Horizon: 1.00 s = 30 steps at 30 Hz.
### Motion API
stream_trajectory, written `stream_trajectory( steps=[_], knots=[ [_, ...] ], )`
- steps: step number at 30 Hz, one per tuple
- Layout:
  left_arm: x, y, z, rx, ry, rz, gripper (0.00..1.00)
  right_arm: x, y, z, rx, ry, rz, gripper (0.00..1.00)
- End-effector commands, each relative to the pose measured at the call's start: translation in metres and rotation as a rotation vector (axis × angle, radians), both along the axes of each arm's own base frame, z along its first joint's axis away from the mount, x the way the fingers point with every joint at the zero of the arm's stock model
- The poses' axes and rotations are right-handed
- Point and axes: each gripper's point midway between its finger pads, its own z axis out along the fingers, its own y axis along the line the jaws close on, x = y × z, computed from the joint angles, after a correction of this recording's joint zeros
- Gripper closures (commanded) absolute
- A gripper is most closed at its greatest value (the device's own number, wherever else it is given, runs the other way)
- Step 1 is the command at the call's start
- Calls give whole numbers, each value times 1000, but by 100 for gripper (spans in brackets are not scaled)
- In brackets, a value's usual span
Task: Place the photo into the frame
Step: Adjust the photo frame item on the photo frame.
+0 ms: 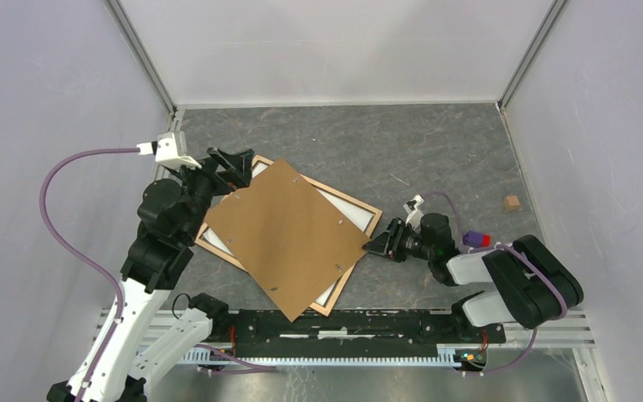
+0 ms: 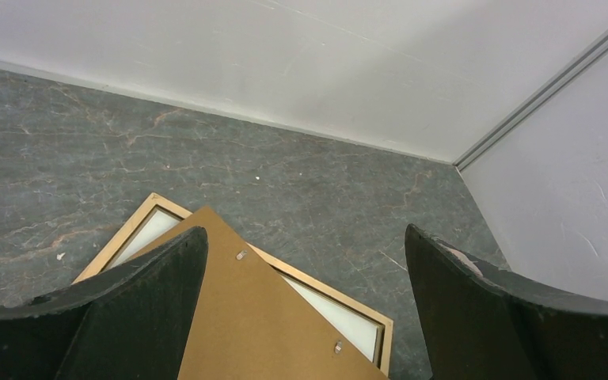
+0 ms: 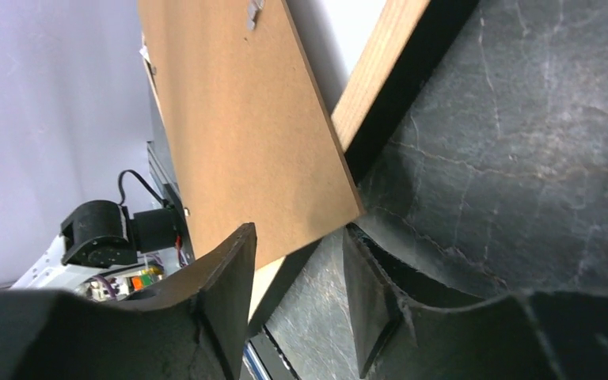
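R end effector (image 3: 297, 237) brackets board (image 3: 245, 127) corner, wrist-cam only.

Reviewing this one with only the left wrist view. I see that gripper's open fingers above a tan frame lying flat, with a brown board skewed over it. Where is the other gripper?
Observer: The right gripper is at the right corner of the backing board, close to the table.
Operator: Does it have hold of the board?
Observer: Not by the right wrist view. Its jaws stand apart, and the board's corner sits just ahead of the fingertips.
Operator: Is the board seated in the frame on that side?
Observer: No. From above, it lies turned across the frame, and its near corner overhangs the frame's near rail.
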Motion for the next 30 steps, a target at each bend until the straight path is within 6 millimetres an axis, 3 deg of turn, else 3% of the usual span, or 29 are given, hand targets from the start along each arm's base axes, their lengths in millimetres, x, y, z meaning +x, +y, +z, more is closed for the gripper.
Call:
stream_trajectory(
  steps=[1, 9, 16, 23, 30],
  knots=[
    [2, -3, 8, 19, -36, -13, 0, 12, 9, 23, 108, -78, -11, 53],
    [4, -4, 5, 22, -28, -14, 0, 16, 10, 24, 158, -69, 5, 80],
    [4, -5, 5, 21, -25, -21, 0, 30, -15, 16, 97, -82, -38, 99],
    [4, -5, 4, 18, -23, -21, 0, 59, -35, 10, -10, -77, 13, 100],
    [2, -7, 6, 13, -28, -35, 0, 101, -71, 7, -133, -76, 8, 100]
  ],
)
